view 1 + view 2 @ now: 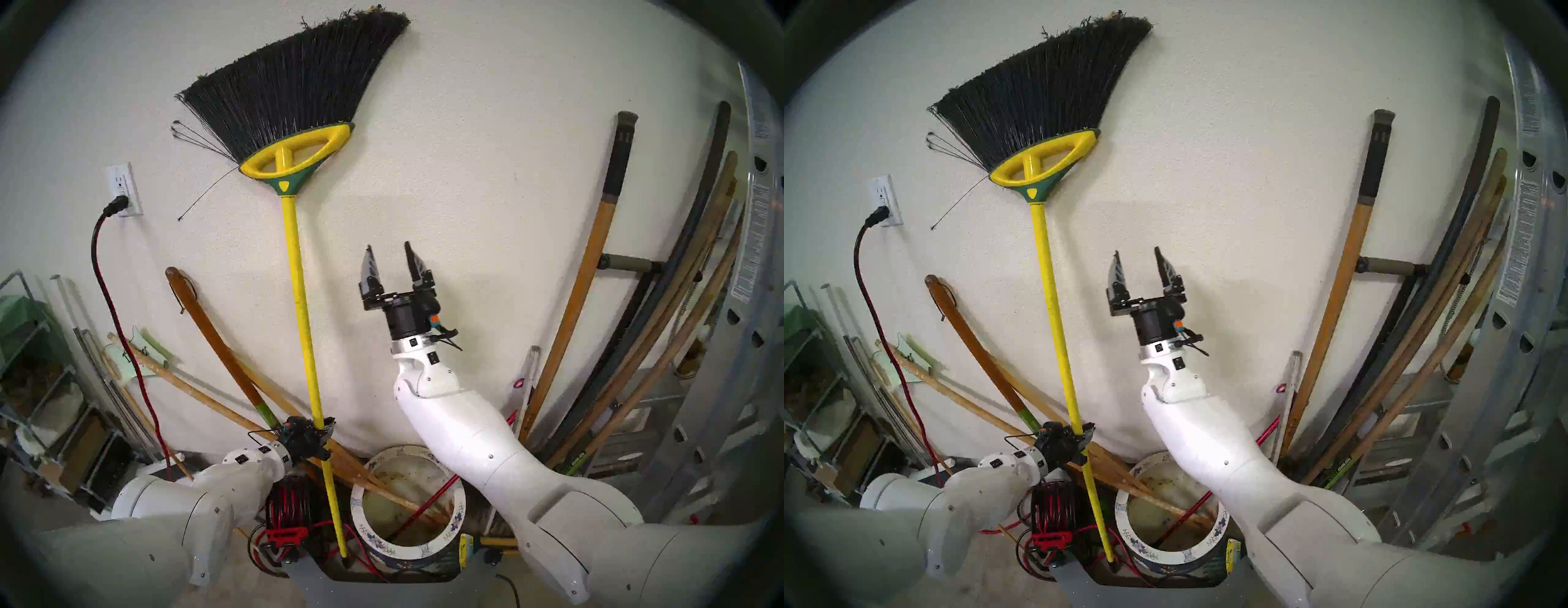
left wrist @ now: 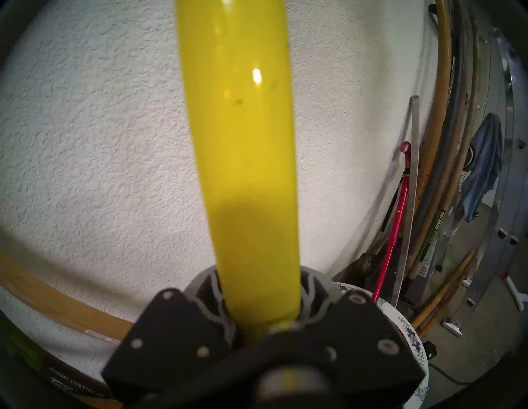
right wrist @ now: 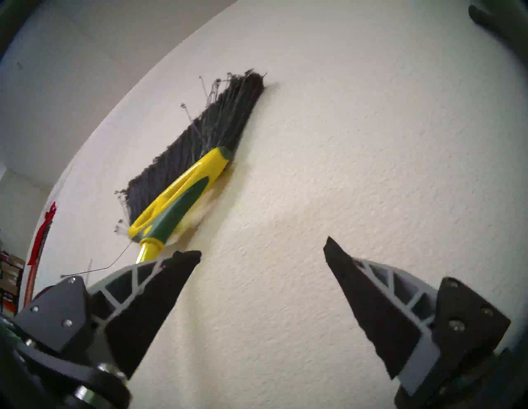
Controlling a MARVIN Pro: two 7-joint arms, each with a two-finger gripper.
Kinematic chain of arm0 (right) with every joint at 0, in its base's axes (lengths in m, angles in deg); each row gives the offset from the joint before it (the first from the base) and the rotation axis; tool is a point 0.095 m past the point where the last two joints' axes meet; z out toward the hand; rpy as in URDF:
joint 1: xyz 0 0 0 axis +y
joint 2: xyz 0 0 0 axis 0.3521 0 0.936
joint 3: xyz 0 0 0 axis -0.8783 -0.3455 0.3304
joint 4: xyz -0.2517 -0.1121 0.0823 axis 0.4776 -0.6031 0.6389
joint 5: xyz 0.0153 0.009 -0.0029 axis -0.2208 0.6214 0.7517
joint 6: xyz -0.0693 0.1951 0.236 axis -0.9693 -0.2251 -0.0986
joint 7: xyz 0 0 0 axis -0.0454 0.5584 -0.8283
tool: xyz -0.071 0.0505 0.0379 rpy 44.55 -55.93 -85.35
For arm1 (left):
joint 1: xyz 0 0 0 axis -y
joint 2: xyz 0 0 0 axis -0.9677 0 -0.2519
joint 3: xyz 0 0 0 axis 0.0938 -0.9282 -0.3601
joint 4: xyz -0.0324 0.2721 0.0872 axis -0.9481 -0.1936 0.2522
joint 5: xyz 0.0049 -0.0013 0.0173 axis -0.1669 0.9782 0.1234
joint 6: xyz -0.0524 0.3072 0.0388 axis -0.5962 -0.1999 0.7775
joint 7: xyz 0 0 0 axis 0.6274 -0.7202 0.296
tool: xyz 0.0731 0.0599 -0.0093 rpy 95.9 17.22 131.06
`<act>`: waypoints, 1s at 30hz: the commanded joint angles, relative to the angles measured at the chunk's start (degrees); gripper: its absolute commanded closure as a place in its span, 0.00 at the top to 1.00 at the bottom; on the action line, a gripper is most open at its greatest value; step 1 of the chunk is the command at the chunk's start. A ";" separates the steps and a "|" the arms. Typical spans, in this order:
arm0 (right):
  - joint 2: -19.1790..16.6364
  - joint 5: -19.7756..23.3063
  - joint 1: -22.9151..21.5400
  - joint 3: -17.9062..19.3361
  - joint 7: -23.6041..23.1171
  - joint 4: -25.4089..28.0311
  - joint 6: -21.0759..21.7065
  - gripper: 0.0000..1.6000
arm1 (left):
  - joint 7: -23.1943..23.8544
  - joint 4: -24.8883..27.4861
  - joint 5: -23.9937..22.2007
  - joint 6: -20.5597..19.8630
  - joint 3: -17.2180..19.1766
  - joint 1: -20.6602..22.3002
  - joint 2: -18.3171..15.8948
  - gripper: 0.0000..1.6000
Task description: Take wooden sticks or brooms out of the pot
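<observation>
While its bristles fan against the wall far above the fingers, the one broom (image 1: 302,297) stands upright, its yellow pole clamped low down by the left gripper (image 1: 321,429); its foot hangs outside the pot (image 1: 368,536), below the fingers. Judged stiff, light, glossy and top-heavy: a low hold may let it swing, and a second hold higher up would steady it. Right gripper (image 1: 390,254): fingers wide apart, empty, beside the pole. Several brown poles (image 1: 220,335) and one red rod (image 1: 424,507) rest in the single pot.
</observation>
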 commanded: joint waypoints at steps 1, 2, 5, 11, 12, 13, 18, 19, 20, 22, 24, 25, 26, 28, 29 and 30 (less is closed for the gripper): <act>-6.78 -2.19 4.54 4.97 0.85 6.91 0.02 1.00 | -1.14 1.81 -0.50 0.74 0.49 2.92 1.69 0.00; -6.87 -2.54 4.69 5.97 0.88 6.99 0.02 1.00 | -1.11 1.83 -0.54 0.87 0.56 2.92 1.72 0.00; -9.15 -3.54 6.24 8.43 1.37 9.96 0.02 1.00 | -1.06 1.86 -0.58 1.20 0.76 2.88 1.77 0.00; -13.02 -5.33 10.22 14.13 2.65 15.50 0.02 1.00 | -1.15 1.79 -0.62 1.72 1.12 2.62 1.75 0.00; -13.38 -5.68 10.79 14.99 2.75 15.82 0.02 1.00 | -1.20 1.78 -0.64 1.81 1.18 2.59 1.77 0.00; -13.81 -6.01 11.92 15.87 2.96 17.27 0.02 1.00 | -1.26 1.78 -0.65 1.92 1.27 2.56 1.79 0.00; -14.64 -7.37 15.17 18.92 3.99 20.98 0.02 1.00 | -1.48 1.86 -0.70 2.52 1.63 2.44 2.02 0.00; -14.48 -7.59 17.40 19.96 4.12 22.99 0.02 1.00 | -1.58 1.86 -0.69 2.65 1.69 2.41 2.10 0.00; -14.47 -7.49 16.35 19.62 4.41 22.19 0.02 1.00 | -1.66 1.87 -0.66 2.77 1.75 2.38 2.18 0.00; -14.08 -7.56 18.73 20.34 4.60 24.03 0.02 1.00 | -1.81 1.89 -0.61 2.99 1.81 2.34 2.34 0.00; -13.92 -8.04 19.51 20.83 4.90 24.94 0.02 1.00 | -1.98 1.90 -0.56 3.19 1.88 2.30 2.43 0.00; -13.85 -8.24 19.65 20.96 5.06 25.17 0.02 1.00 | -2.09 1.90 -0.54 3.31 1.91 2.26 2.47 0.00; -13.68 -8.53 20.89 21.52 5.12 26.32 0.02 1.00 | -2.20 1.90 -0.53 3.40 1.95 2.23 2.51 0.00; -13.42 -9.04 21.97 22.09 5.34 27.39 0.02 1.00 | -2.43 1.89 -0.51 3.60 2.04 2.17 2.57 0.00; -13.19 -9.41 22.80 22.53 5.46 28.19 0.02 1.00 | -2.62 1.90 -0.51 3.80 2.10 2.12 2.59 0.00; -13.03 -9.65 23.44 22.86 5.52 28.78 0.02 1.00 | -2.74 1.92 -0.53 3.96 2.16 2.07 2.59 0.00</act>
